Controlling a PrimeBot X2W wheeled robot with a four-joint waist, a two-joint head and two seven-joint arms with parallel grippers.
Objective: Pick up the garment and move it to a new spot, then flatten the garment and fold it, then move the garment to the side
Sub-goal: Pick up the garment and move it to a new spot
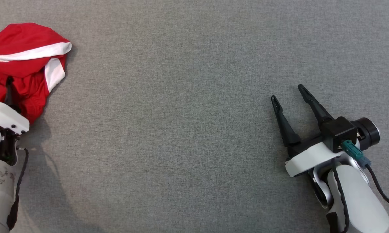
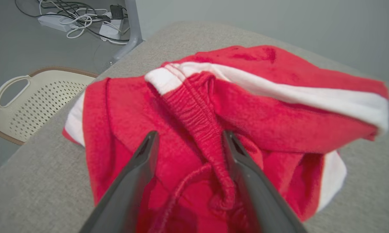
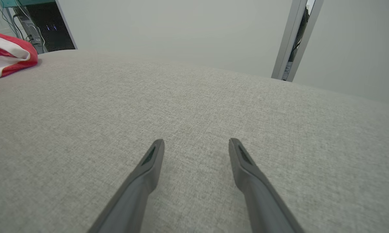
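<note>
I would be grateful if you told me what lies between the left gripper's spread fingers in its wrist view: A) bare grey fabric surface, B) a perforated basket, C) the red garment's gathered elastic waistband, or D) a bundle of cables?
C: in the left wrist view the left gripper has its jaws open, and the gathered waistband of the red garment runs between them.

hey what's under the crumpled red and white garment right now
The garment lies bunched on the grey table, which shows beside it. Anything beneath the heap is hidden by its folds. The open left hand hangs over it, elastic waistband between its fingers.
</note>
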